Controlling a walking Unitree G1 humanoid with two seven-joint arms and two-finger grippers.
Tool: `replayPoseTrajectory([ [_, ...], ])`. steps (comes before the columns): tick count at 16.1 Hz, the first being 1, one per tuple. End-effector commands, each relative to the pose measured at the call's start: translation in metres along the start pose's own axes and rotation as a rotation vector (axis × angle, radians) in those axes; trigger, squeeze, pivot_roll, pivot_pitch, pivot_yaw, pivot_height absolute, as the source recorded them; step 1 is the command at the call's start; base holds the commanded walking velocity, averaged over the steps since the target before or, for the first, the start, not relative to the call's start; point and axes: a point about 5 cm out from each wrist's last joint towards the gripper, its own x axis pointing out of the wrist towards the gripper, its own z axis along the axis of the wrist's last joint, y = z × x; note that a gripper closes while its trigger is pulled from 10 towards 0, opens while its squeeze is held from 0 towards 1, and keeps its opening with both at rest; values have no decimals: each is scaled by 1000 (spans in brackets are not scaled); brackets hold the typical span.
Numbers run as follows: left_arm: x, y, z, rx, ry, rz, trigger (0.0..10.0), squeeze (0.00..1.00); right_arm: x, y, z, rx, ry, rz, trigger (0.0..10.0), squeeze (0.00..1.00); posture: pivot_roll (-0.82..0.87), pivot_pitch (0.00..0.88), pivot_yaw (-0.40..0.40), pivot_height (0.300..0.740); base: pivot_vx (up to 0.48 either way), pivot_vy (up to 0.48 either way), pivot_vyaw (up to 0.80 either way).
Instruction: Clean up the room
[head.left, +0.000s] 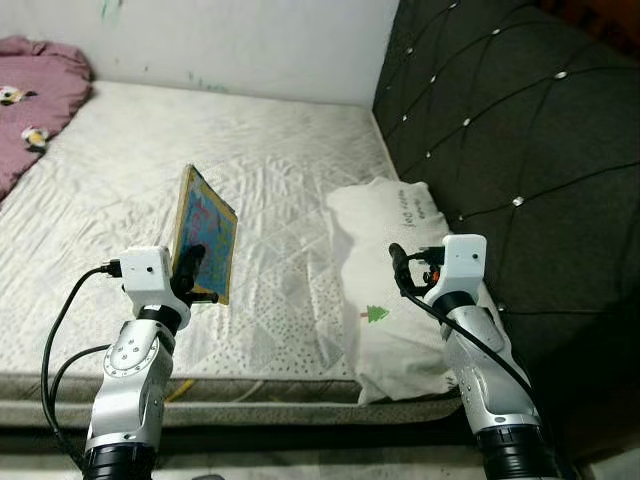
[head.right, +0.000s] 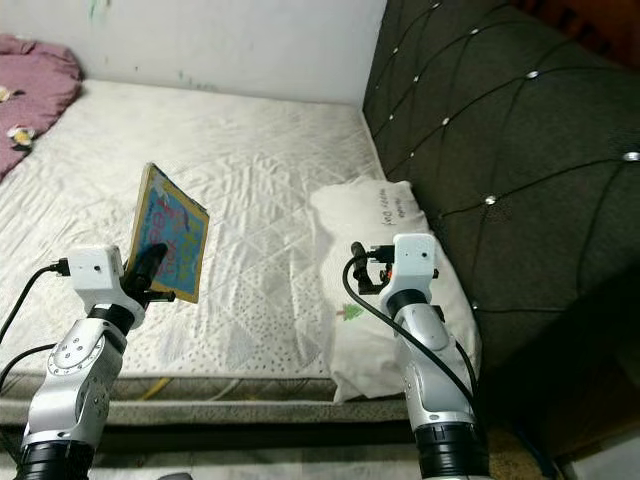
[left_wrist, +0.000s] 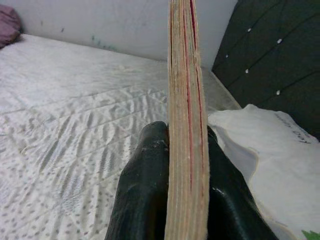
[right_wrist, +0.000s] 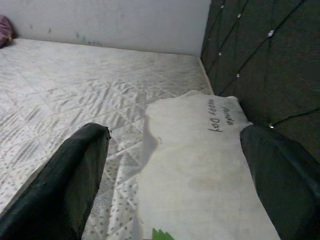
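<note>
The left gripper is clamping an upright picture book above the mattress; the right gripper is hovering wide open, empty, over the pillow.

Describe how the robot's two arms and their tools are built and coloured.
Both arms are silver, jointed metal segments with black collars near the base. Each wrist carries a white boxy camera housing. The left tool and right tool each have two long, glossy black fingers. Black cables loop from each wrist housing down along the arm.
</note>
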Motion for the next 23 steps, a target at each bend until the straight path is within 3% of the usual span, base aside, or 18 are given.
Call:
replayPoseTrajectory([
  [1,4,-8,11,1,-61,-36,10000,0,0,-6,1,-5,4,-23,10000,0,-53,0,-99,740,270,0,0],
  [12,4,-8,9,5,-48,-32,10000,0,0,-7,0,-1,13,-27,10000,0,-54,0,-99,740,302,0,0],
  [16,3,-7,2,12,-11,-17,10000,0,1,-6,-3,3,30,-18,10000,0,-48,0,-100,740,0,0,0],
  [23,-15,10,4,45,2,67,10000,0,-4,4,-2,-25,46,32,10000,0,-19,43,-127,740,0,0,0],
])
